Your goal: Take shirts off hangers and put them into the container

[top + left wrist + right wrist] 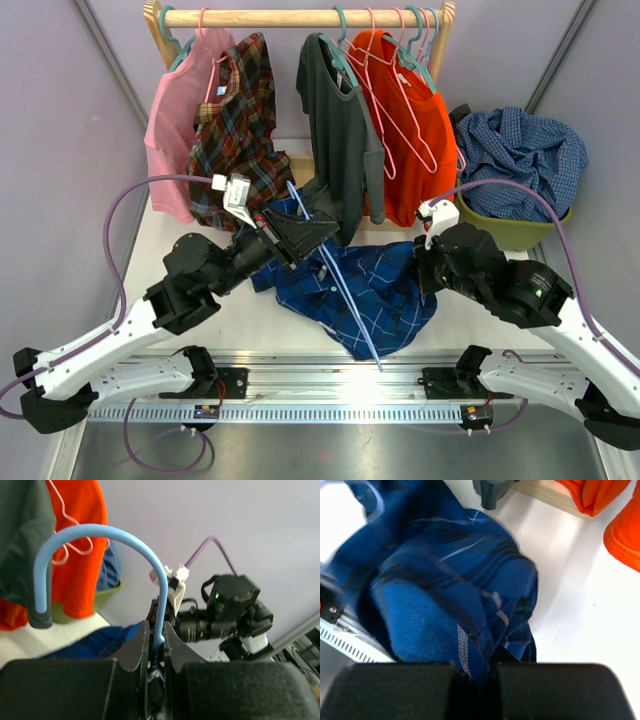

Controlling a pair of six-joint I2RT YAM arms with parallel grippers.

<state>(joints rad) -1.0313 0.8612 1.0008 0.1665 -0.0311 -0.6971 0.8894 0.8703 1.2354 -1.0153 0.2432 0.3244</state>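
A dark blue plaid shirt lies bunched on the white table between the two arms, with a pale blue hanger held above it. My left gripper is shut on that hanger's neck just below the hook, and the fingers pinch the thin rod. At the shirt's right edge my right gripper is shut on a fold of the plaid cloth. The olive container stands at the back right with a blue checked shirt heaped in it.
A wooden rail crosses the back. From it hang a pink shirt, a red-brown-green plaid shirt, a dark grey shirt and an orange shirt. Bare pink and teal hangers hang over the orange one.
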